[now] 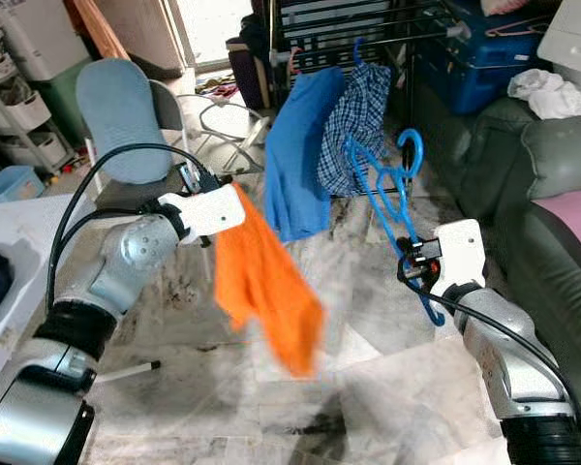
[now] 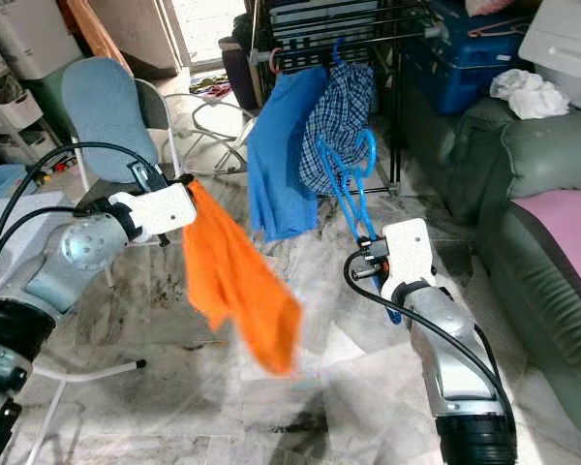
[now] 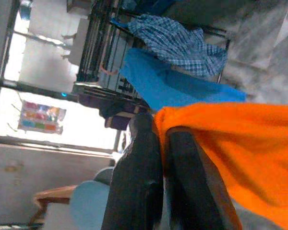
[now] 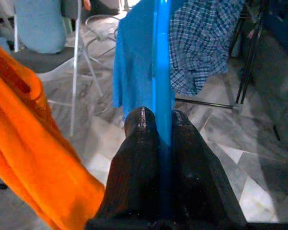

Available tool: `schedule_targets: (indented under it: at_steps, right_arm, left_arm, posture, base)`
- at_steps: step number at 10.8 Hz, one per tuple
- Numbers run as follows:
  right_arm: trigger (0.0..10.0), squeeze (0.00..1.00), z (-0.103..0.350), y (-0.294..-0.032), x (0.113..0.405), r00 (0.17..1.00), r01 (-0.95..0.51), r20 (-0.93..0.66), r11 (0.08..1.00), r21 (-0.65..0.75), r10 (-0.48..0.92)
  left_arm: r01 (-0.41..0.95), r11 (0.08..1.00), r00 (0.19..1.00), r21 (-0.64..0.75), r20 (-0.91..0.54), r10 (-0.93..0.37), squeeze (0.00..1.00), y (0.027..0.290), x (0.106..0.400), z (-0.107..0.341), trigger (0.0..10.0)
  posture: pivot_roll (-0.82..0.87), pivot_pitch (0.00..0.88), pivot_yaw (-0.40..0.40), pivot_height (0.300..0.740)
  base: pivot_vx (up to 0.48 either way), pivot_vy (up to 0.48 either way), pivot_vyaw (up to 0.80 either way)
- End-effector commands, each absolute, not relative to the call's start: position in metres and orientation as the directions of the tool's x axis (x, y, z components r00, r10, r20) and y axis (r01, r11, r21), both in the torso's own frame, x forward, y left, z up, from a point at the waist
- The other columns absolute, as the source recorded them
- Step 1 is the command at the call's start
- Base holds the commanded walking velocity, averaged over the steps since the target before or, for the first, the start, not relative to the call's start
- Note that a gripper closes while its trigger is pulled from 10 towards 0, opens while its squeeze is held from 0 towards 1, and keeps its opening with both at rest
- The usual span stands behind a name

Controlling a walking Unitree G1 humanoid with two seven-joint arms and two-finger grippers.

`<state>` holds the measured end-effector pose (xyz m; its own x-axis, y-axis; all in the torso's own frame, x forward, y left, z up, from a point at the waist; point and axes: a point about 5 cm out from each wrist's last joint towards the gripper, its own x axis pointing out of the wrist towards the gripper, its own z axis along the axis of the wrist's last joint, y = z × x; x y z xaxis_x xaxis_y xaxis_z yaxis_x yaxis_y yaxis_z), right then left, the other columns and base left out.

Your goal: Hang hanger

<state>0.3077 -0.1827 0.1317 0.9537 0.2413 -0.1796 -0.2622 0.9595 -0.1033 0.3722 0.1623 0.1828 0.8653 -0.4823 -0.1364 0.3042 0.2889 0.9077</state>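
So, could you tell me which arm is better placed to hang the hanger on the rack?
The right. Its tool is shut on the blue hanger, hook up, nearer the drying rack. The left tool is shut on the orange cloth.

Orange cloth (image 1: pixel 261 276) in left gripper (image 3: pixel 163 143), black fingers (image 3: pixel 134 182). Bright blue hanger (image 1: pixel 392 194) in right gripper (image 4: pixel 159 127), also w/ black fingers. Arms silver w/ white wrist housings. On dark rack (image 1: pixel 368 39): plain blue garment (image 1: pixel 300 150) and blue-and-white checked shirt (image 1: pixel 358 121). Chair (image 1: pixel 116 107) pale grey-blue. Floor (image 1: pixel 368 387) grey-white marbled. Sofa (image 1: pixel 552 194) dark green, pink cushion (image 1: pixel 576 218).
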Motion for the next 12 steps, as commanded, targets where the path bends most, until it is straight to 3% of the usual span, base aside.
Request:
schedule_targets:
  at_steps: [1, 3, 6, 10, 12]
  right_arm:
    - [10.0, 0.00, 0.134, -0.170, 0.307, 0.938, -0.325, -0.169, 0.939, -0.111, 0.304]
    - [10.0, 0.00, 0.133, -0.163, 0.302, 0.915, -0.382, -0.177, 0.919, -0.098, 0.362]
    - [10.0, 0.00, 0.131, -0.153, 0.291, 0.838, -0.520, -0.201, 0.854, -0.016, 0.507]
    - [10.0, 0.00, 0.132, -0.150, 0.273, 0.688, -0.690, -0.250, 0.721, 0.066, 0.681]
    - [10.0, 0.00, 0.136, -0.166, 0.278, 0.719, -0.660, -0.272, 0.751, 0.021, 0.640]
  left_arm:
    - [0.263, 0.226, 0.877, 0.938, -0.135, -0.461, 0.00, 0.169, 0.378, 0.190, 10.0]
    - [0.223, 0.224, 0.921, 0.949, -0.129, -0.368, 0.00, 0.177, 0.388, 0.188, 10.0]
    - [0.052, 0.241, 0.854, 0.969, 0.081, -0.513, 0.00, 0.162, 0.384, 0.210, 10.0]
    - [0.052, 0.249, 0.841, 0.967, 0.092, -0.533, 0.00, 0.163, 0.384, 0.209, 10.0]
    - [0.077, 0.241, 0.839, 0.967, 0.067, -0.540, 0.00, 0.165, 0.384, 0.203, 10.0]
  posture:
    - [-0.13, 0.000, 0.150, 0.740]
    - [-0.13, 0.000, 0.162, 0.740]
    - [-0.14, 0.006, 0.174, 0.740]
    - [-0.14, 0.010, 0.174, 0.740]
    - [-0.14, 0.009, 0.172, 0.740]
  base:
    - [0.000, 0.000, 0.00]
    - [0.000, 0.000, 0.00]
    - [0.000, 0.000, 0.00]
    - [0.000, 0.000, 0.00]
    - [0.000, 0.000, 0.00]
